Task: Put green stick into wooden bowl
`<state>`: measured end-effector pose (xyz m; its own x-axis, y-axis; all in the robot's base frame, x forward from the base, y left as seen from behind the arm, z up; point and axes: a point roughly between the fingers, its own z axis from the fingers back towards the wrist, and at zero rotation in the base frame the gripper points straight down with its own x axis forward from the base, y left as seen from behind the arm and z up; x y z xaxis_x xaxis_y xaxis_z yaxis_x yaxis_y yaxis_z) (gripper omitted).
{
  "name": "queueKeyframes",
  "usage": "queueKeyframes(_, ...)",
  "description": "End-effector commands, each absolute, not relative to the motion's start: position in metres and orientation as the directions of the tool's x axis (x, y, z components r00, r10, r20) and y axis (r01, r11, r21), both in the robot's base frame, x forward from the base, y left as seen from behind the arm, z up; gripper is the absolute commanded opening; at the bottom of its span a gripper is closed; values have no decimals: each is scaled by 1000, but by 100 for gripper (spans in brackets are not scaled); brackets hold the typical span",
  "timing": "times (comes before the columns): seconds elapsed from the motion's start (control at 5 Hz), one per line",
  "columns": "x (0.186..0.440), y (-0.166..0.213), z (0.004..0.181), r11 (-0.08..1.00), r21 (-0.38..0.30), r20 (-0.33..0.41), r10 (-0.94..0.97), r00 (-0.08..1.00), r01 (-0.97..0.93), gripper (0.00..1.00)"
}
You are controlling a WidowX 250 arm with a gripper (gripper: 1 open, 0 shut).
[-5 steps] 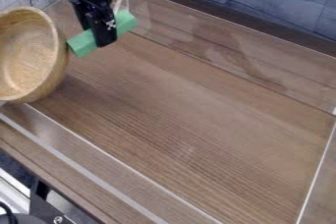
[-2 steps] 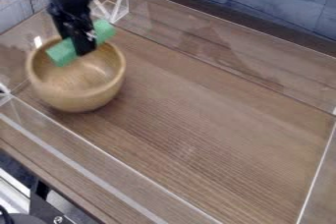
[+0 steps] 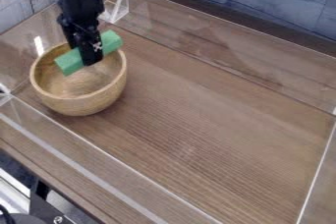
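In the upper left of the frame, the black claw [image 3: 90, 57] points straight down and pinches the green stick [image 3: 84, 54] in its middle. The stick is tipped, with its long side running from lower left up to upper right. It hangs right over the hollow of the wooden bowl [image 3: 59, 91], with its upper right end over the back rim, but I cannot tell if it touches the bottom. The bowl sits straight under the claw on the wooden table [image 3: 223, 110], so the stick only needs letting go.
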<state>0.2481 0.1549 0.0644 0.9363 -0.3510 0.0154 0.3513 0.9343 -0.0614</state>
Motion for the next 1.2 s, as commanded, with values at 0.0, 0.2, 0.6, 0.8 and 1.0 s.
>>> queueKeyframes(0.0,264,162,69,953,-32,39,-300,953,301,0)
queueKeyframes(0.2,275,167,64,969,-36,37,-242,970,243,0)
queueKeyframes(0.6,282,162,63,995,-49,40,-89,995,91,0)
queueKeyframes(0.8,280,156,66,998,-57,39,12,999,-10,0)
queueKeyframes(1.0,277,160,65,998,-63,37,2,999,1,0)
